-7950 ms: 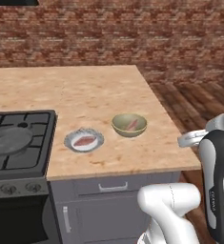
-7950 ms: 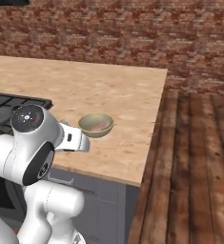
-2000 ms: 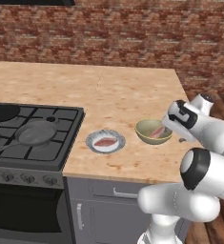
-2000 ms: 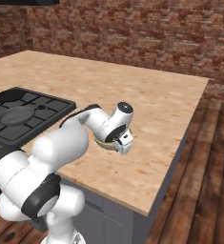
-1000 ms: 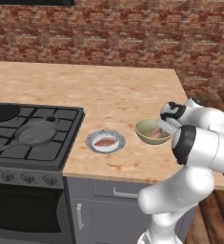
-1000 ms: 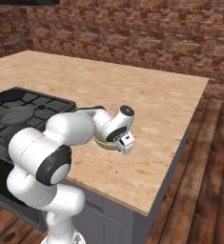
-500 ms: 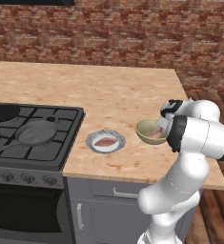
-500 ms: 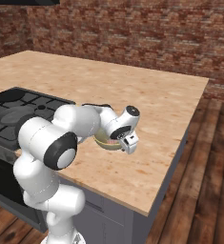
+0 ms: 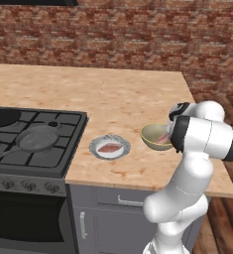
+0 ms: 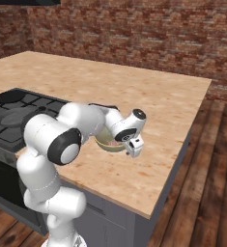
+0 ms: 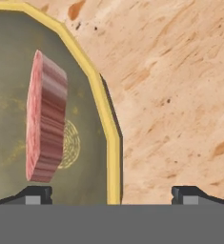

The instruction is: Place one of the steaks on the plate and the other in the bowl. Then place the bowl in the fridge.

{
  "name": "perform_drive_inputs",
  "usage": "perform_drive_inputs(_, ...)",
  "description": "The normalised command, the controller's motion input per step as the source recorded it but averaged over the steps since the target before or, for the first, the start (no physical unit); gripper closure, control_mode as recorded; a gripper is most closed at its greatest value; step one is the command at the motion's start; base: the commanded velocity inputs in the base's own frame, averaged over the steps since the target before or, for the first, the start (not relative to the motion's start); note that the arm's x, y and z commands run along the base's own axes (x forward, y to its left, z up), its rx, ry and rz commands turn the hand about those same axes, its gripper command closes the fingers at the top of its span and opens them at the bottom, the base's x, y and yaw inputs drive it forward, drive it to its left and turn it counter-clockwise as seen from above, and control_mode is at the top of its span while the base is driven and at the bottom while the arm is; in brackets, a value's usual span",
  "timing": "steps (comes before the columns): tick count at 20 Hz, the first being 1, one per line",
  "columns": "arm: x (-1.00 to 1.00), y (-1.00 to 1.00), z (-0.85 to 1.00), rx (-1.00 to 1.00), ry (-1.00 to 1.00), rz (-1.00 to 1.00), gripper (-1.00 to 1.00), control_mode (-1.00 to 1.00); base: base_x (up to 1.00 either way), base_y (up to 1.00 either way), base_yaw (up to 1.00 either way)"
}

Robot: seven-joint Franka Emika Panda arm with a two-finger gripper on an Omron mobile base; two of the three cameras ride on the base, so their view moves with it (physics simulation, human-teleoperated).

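The olive-tan bowl (image 9: 151, 136) stands near the counter's front right, with one steak (image 11: 44, 119) leaning on edge inside it. The other steak (image 9: 109, 148) lies flat on the small plate (image 9: 95, 149) to the bowl's left. My gripper (image 10: 133, 146) is open and down at the bowl's right side. In the hand view the bowl's yellow rim (image 11: 112, 147) passes between the fingertips (image 11: 37, 194), one over the bowl's inside, the other over the counter. Nothing is held. The fridge is out of view.
A black stove (image 9: 63, 149) sits left of the plate, with a grey frying pan (image 9: 36, 139) and a black skillet (image 9: 4, 117) on it. The wooden counter (image 10: 173, 111) ends just right of the bowl, over a plank floor (image 10: 206, 193). A brick wall runs behind.
My elbow has swung round so the forearm now covers the bowl's right side in the left base view. The hand stayed by the bowl, jaws still open. Steaks, plate and bowl are unmoved.
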Motion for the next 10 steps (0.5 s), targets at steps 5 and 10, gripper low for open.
perform_drive_inputs(5, 0.11, 0.02, -0.16, 0.0, 0.05, -0.04, -1.0, -1.0, 0.0, 0.0, 0.0)
perform_drive_inputs(10, 0.21, 0.06, -0.17, 0.0, 0.06, -0.04, -1.0, -1.0, 0.0, 0.0, 0.0)
